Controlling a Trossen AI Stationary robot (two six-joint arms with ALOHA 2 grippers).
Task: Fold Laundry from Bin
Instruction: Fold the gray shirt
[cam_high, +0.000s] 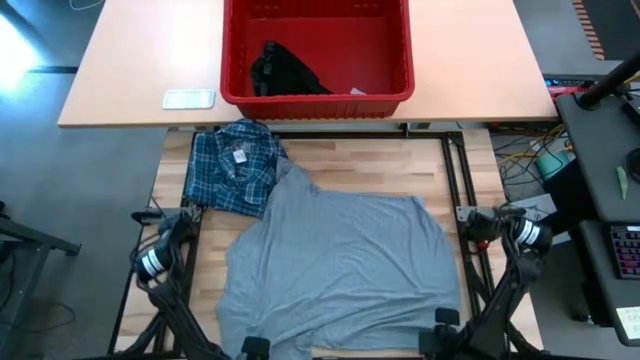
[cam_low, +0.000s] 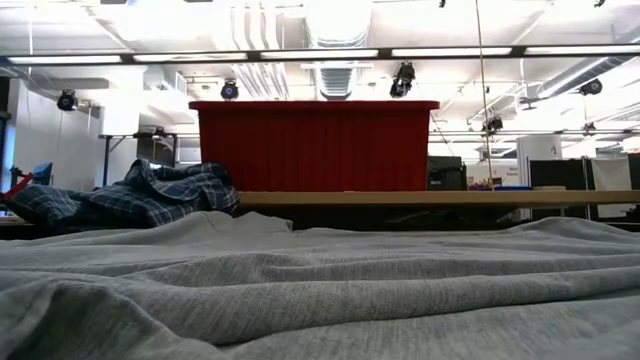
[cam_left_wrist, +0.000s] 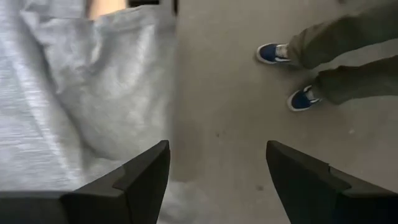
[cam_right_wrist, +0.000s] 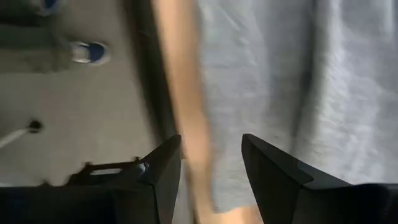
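The light grey T-shirt (cam_high: 340, 260) (cam_low: 320, 290) lies spread flat over the wooden table, its near hem at the table's near edge. The blue plaid shirt (cam_high: 232, 165) (cam_low: 150, 195) lies bunched at the far left, touching the T-shirt's far corner. The red bin (cam_high: 232, 60) (cam_low: 315, 145) stands on the far table with a black garment (cam_high: 280, 72) inside. My left gripper (cam_high: 172, 225) (cam_left_wrist: 217, 149) is open over the table's near edge, beside the T-shirt (cam_left_wrist: 74, 93), with only floor between its fingers. My right gripper (cam_high: 483, 222) (cam_right_wrist: 211, 140) is closing at the T-shirt's near right corner.
A small white flat object (cam_high: 188, 98) lies on the far table, left of the bin. Black frame rails (cam_high: 452, 170) run along the wooden table's sides. A person's blue shoes (cam_left_wrist: 273, 53) (cam_right_wrist: 87, 53) stand on the floor. A desk with cables (cam_high: 600, 200) is at the right.
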